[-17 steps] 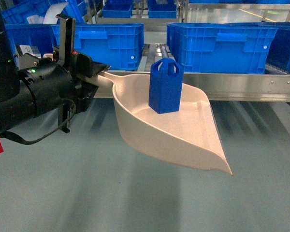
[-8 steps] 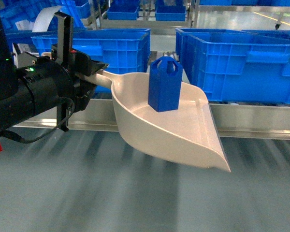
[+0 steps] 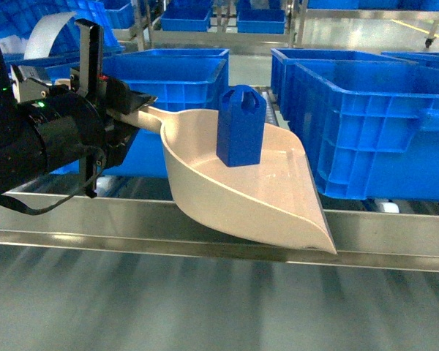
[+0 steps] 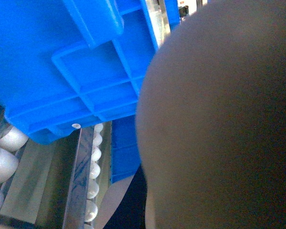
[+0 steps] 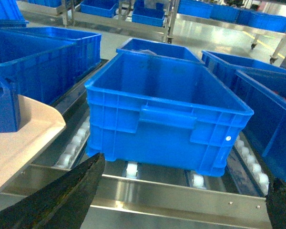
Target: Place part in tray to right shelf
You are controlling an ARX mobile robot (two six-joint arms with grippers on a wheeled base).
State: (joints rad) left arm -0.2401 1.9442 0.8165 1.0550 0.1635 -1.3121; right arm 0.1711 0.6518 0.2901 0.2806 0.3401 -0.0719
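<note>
The left gripper [image 3: 128,110], clamped on the tray [image 3: 234,190] handle, has carried the upright part [image 3: 241,126] nearer the right shelf [image 3: 205,245], the tray's lip now over its front rail; the right gripper's [image 5: 181,210] dark fingertips stand wide apart, empty.

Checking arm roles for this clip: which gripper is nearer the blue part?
Left. The left gripper holds the tray by its handle, with the part standing in it. The right gripper is out of head view; its jaws frame a crate.
</note>
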